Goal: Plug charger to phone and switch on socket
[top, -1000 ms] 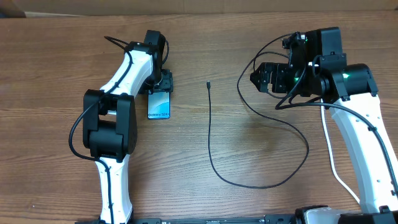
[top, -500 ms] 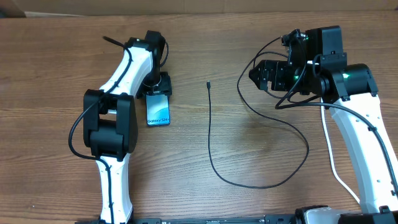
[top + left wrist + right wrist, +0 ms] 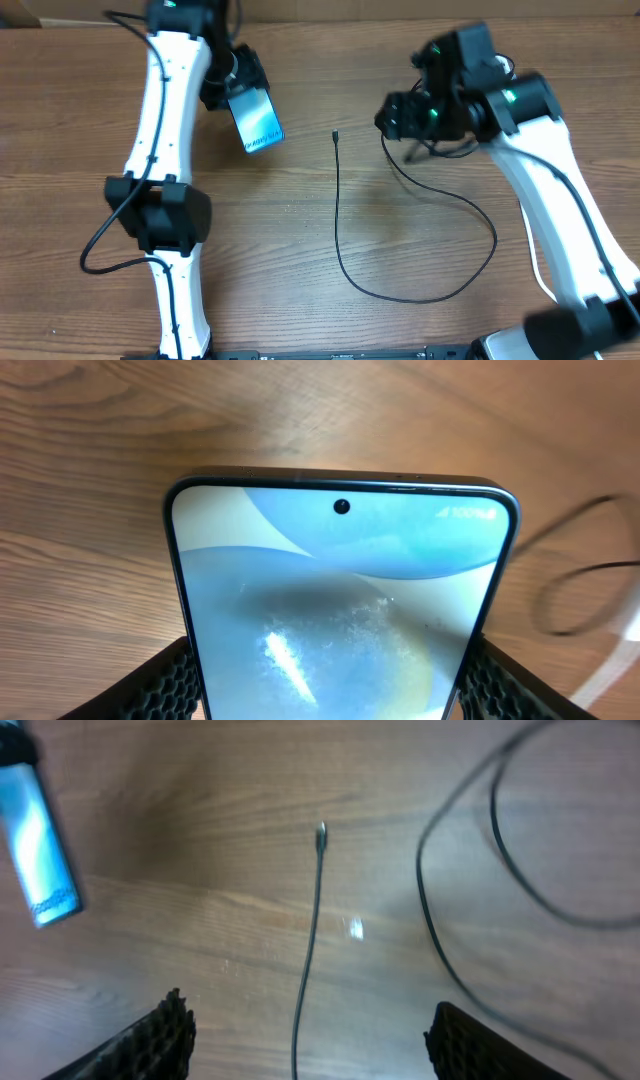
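My left gripper [image 3: 238, 88] is shut on the phone [image 3: 256, 122], a slim handset with a lit blue-teal screen, and holds it tilted above the table at the back left. In the left wrist view the phone [image 3: 340, 590] fills the space between both fingers [image 3: 325, 685]. The charger is a thin black cable [image 3: 338, 230] lying on the table, its connector tip [image 3: 336, 135] at the centre back. My right gripper [image 3: 393, 115] is open and empty, just right of the tip. In the right wrist view the cable [image 3: 305, 980] runs between the fingers [image 3: 315, 1040], with the tip [image 3: 321, 835] ahead. The socket is out of view.
The cable loops wide across the table's right half [image 3: 494, 240] and back up under my right gripper. A piece of white cord [image 3: 618, 665] shows at the right edge of the left wrist view. The phone also shows at the left of the right wrist view [image 3: 40, 850].
My left arm has lifted the phone off the table and carried it up and back, now tilted. My right arm has swung left toward the cable tip.
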